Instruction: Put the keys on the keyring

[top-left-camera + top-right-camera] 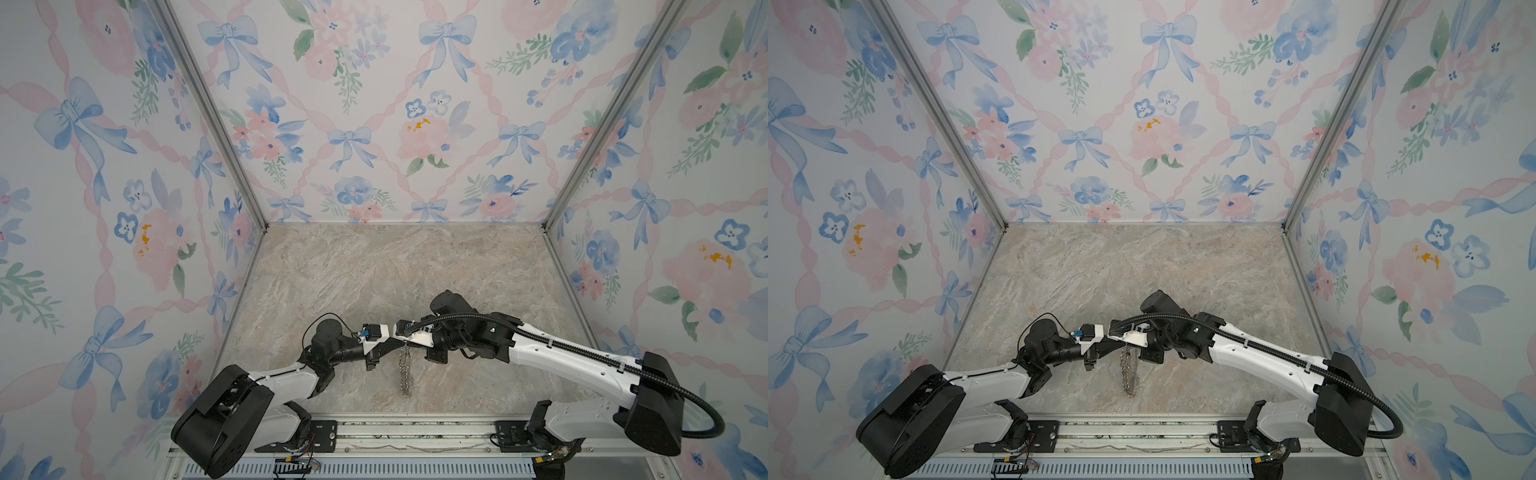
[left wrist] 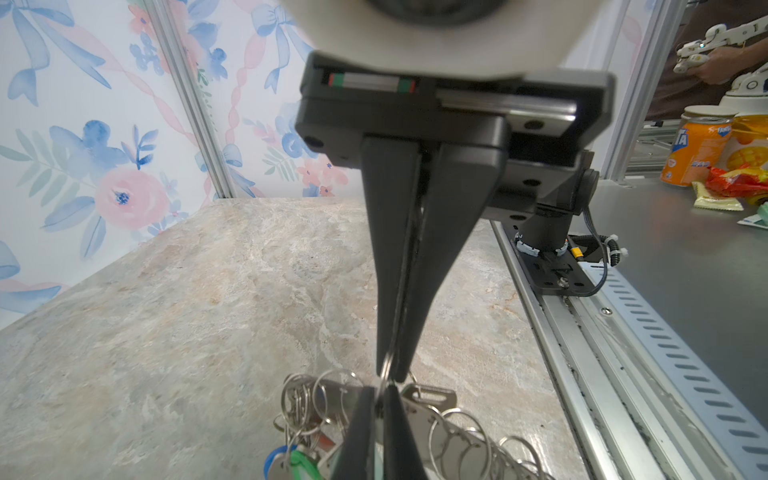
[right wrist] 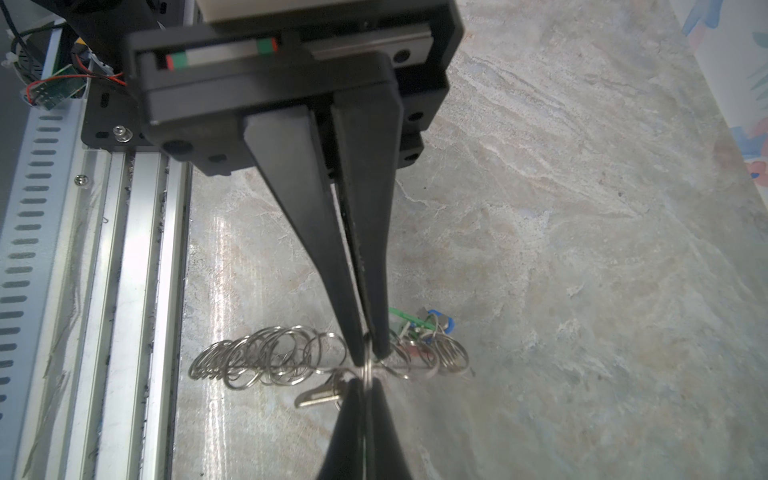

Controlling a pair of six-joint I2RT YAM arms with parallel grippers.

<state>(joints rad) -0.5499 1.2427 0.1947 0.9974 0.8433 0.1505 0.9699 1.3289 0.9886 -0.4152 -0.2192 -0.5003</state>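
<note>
The keyring [image 1: 405, 370] hangs edge-on like a chain under the point where my two grippers meet; it shows in both top views [image 1: 1128, 372]. My left gripper [image 2: 380, 390] and right gripper [image 3: 365, 382] face each other tip to tip. Both are shut on the same silver wire ring [image 2: 385, 370] of the keyring's rim. In the left wrist view the grey plate [image 2: 415, 419] with its rings lies just beyond my fingertips. Keys with blue [image 2: 276, 457] and green [image 2: 305, 461] heads hang bunched at one end. A plain silver key [image 3: 318, 397] dangles by the pinched ring.
The marble tabletop [image 1: 374, 270] is walled by floral panels on three sides. An aluminium rail [image 1: 415, 432] with both arm bases runs along the front edge. Outside the cell, an orange can [image 2: 692, 149] and snack packets [image 2: 735, 185] sit on a bench.
</note>
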